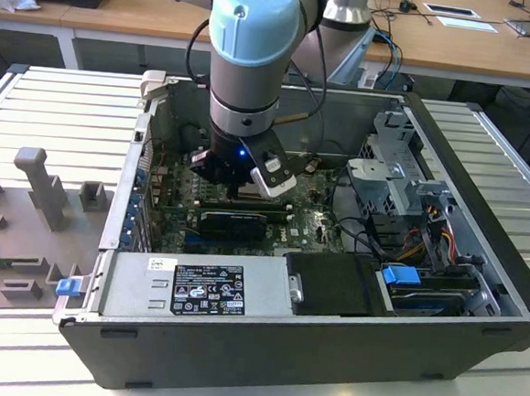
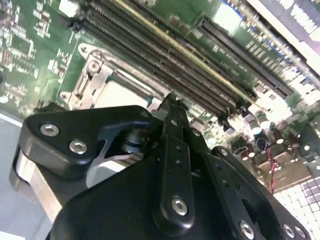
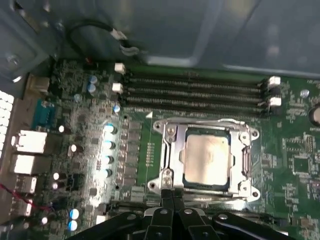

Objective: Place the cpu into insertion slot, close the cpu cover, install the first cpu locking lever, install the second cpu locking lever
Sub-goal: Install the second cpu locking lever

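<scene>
Green motherboard holds the cpu seated under the cpu cover; end effector pressed together.

Ribbed metal table, open computer case, grey fixtures

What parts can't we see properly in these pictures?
1. Exterior view: the black end effector and grey arm hide the green circuit board's middle.
2. Second wrist view: the end effector covers most of the pale silvery-grey square cpu.
3. First wrist view: the thin silvery metal cpu cover's near edge runs under the end effector.
</scene>
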Robot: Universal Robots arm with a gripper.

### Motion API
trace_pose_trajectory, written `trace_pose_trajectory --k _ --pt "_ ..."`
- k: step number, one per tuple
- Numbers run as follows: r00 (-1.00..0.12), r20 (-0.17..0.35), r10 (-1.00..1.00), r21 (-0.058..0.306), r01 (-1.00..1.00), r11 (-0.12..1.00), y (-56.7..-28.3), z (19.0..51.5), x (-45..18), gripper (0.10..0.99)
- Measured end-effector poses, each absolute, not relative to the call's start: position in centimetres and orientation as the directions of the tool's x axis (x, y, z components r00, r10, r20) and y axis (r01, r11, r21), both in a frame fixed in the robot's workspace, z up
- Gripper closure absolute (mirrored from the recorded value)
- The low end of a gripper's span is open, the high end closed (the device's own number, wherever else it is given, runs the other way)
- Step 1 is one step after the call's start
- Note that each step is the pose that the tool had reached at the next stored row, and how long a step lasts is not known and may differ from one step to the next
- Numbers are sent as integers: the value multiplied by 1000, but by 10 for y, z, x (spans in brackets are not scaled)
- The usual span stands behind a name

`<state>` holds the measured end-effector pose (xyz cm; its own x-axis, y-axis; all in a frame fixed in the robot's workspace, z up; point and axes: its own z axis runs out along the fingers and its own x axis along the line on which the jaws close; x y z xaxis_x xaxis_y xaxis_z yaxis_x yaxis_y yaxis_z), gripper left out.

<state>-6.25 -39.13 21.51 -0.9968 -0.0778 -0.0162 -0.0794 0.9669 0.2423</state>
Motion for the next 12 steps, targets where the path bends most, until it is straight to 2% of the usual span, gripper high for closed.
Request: trace_pose_trajectory --k 2,4,12 --pt "-997 -19 -77 275 -79 958 -395 215 -64 980" --pt "-997 -20 -77 291 -80 953 -398 215 -65 980" --pt "-997 -19 -77 307 -79 948 -410 212 -73 980"
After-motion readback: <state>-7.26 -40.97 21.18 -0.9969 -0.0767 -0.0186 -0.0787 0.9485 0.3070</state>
